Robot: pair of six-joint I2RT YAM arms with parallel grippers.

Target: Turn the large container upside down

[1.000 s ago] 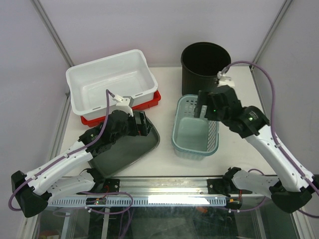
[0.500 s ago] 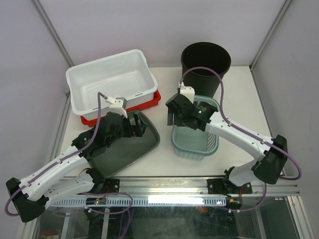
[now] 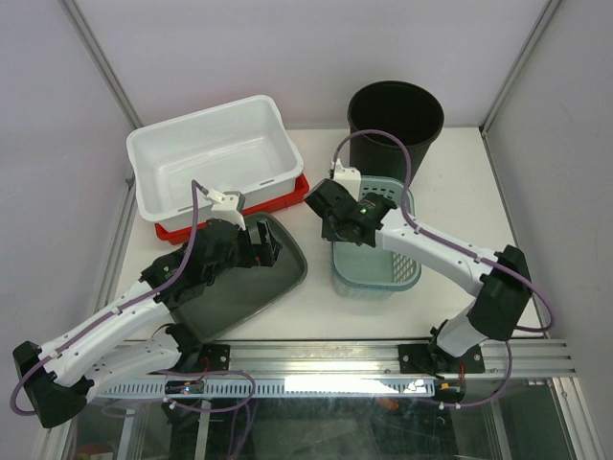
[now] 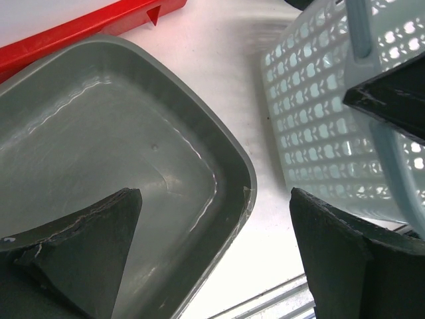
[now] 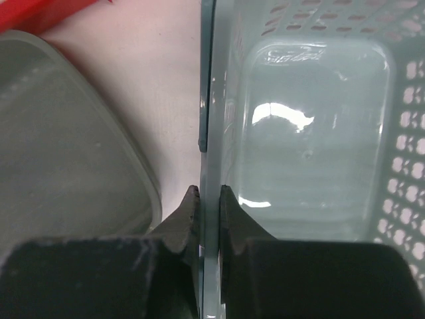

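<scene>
The right gripper (image 5: 206, 194) is clamping the left wall of the pale blue-green basket (image 5: 312, 133), one finger inside and one outside. The left gripper (image 4: 216, 199) is hovering with its jaws spread wide over the right rim of the grey tray (image 4: 99, 133), gripping nothing. Farther out, the large container (image 3: 206, 153) is sitting upright (mouth up) at the far left of the tabletop (image 3: 460, 182), resting on the red tray (image 3: 287, 197), and the black bucket (image 3: 395, 120) is standing just beyond the basket.
</scene>
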